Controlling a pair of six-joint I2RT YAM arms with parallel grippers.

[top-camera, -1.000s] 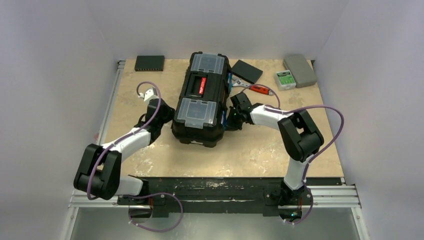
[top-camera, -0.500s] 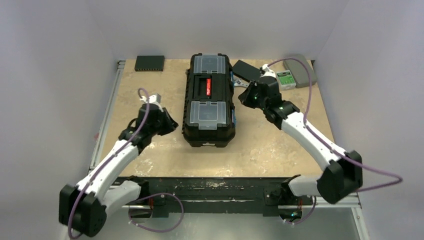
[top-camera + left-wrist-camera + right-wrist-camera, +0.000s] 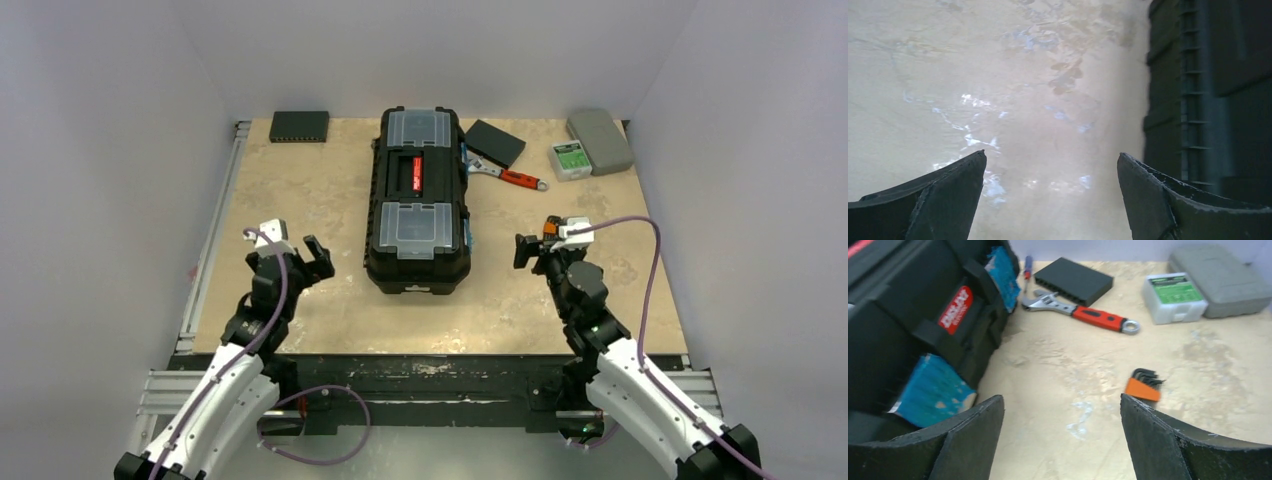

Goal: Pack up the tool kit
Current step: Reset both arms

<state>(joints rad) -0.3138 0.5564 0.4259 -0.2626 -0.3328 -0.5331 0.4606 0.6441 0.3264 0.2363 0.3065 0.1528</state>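
Note:
The tool kit [image 3: 418, 200] is a black toolbox with a red-marked handle and two clear lid compartments, standing closed mid-table. Its side fills the right of the left wrist view [image 3: 1208, 90] and the left of the right wrist view [image 3: 913, 315], where blue latches [image 3: 935, 390] show. A red-handled wrench [image 3: 508, 176] [image 3: 1083, 314], a small screwdriver [image 3: 1027, 267] and an orange hex key set [image 3: 1144, 386] lie on the table right of it. My left gripper [image 3: 308, 262] [image 3: 1051, 155] stands open and empty left of the box. My right gripper [image 3: 533, 247] [image 3: 1062, 397] stands open and empty to its right.
A flat black box [image 3: 495, 143] lies behind the wrench. A white and green case [image 3: 570, 160] and a grey rounded case [image 3: 600, 140] sit at the back right. A black device [image 3: 299, 125] lies at the back left. White walls enclose the table [image 3: 300, 200].
Both arms have pulled back from the toolbox toward the near edge, and both grippers have gone from shut to open. The toolbox, skewed a second ago, now stands straight.

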